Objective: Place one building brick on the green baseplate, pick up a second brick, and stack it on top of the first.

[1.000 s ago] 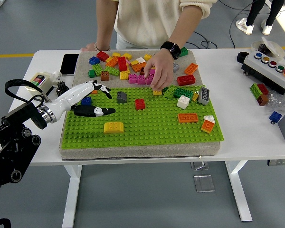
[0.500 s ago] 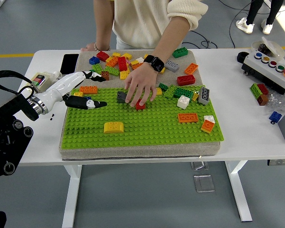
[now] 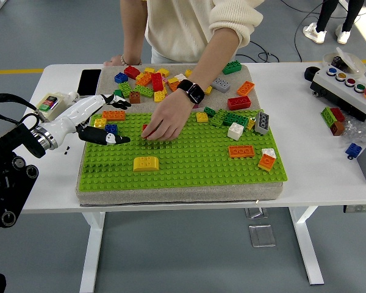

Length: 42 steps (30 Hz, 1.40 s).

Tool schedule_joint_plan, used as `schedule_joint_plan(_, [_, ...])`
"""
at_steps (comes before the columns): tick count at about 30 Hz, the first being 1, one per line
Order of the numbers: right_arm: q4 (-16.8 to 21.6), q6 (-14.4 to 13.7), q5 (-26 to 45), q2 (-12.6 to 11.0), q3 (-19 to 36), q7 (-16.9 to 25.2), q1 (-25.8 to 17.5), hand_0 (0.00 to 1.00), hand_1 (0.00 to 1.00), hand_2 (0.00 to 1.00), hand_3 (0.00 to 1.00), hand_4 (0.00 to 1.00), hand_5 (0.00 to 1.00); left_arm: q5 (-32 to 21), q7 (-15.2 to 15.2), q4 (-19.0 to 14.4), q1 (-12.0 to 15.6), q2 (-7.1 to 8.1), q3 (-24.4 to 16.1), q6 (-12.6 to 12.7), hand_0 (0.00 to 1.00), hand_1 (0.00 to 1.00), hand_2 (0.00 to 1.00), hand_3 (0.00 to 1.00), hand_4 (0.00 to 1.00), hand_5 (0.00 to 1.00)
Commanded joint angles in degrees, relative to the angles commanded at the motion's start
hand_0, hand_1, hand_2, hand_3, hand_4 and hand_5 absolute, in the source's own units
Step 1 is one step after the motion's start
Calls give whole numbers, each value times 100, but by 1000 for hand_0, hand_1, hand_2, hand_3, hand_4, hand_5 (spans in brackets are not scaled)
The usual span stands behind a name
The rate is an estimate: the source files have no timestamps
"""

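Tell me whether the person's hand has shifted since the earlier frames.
Yes. The person's hand has moved left across the green baseplate, away from the white brick and toward the left robot hand.

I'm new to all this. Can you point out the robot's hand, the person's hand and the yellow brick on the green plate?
robot's left hand (image 3: pixel 100 122), head view, on its white palm
person's hand (image 3: pixel 163 122), head view, back of the hand
yellow brick (image 3: pixel 146 163), head view, its top face
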Motion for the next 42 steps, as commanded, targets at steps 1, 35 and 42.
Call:
schedule_joint_plan(1, [0, -1, -4, 0, -4, -2, 3, 729, 639, 685, 619, 912, 473, 10, -5, 8, 0, 3, 5, 3, 834, 751, 731, 760, 998, 303])
schedule_joint_plan(35, [0, -14, 70, 2, 51, 25, 13, 728, 638, 685, 618, 912, 472, 586, -363, 1321, -755, -165, 229, 160, 788, 740, 729, 772, 998, 194])
schedule_joint_plan(42, [0, -17, 68, -1, 57, 35, 9, 728, 638, 685, 618, 912, 472, 760, -383, 1551, -881, -269, 205, 191, 815, 773, 755, 794, 998, 187])
